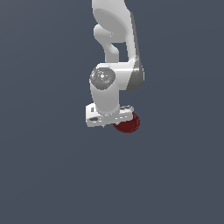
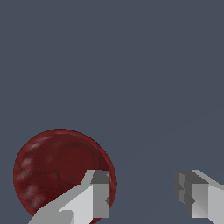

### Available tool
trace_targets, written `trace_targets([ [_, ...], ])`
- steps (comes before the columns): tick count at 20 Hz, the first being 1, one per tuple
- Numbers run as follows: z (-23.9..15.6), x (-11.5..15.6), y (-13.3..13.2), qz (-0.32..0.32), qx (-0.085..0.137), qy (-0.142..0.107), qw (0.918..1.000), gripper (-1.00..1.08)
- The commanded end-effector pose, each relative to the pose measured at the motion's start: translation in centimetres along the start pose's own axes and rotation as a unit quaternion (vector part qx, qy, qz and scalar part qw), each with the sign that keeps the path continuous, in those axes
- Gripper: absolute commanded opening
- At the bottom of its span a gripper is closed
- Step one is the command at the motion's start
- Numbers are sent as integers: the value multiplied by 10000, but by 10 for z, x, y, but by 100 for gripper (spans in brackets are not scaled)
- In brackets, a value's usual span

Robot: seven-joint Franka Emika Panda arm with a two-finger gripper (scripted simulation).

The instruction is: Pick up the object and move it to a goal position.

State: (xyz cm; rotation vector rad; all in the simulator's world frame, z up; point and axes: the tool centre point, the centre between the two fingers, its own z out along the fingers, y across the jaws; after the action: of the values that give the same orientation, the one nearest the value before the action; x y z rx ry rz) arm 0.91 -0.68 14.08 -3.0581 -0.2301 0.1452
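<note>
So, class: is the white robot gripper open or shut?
Open: the white gripper shows a clear gap between its fingers, and the dark red rounded object sits outside it.

Arm [image 1: 114, 52]: smooth white rounded casings, grey band along one side of the links. A grey disc cap [image 1: 102, 78] with pale speckles — possibly screws — sits on the joint above the flat white hand block [image 1: 107, 117]. Fingers [image 2: 89, 199]: blocky, light grey, darker inner pads.

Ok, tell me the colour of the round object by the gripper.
Dark red, with faint paler mottling on the object; the wrist view shows it best.
</note>
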Motion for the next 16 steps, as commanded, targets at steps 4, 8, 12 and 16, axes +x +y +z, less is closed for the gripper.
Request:
trace_targets([
  [4, 24, -4, -3, -514, 424, -382, 9970, 28],
  [8, 40, -7, -6, -902, 794, -613, 9909, 28],
  [12, 53, -10, -10, -1261, 1172, -781, 9820, 28],
  [16, 62, -12, -14, -1540, 1487, -878, 9729, 28],
])
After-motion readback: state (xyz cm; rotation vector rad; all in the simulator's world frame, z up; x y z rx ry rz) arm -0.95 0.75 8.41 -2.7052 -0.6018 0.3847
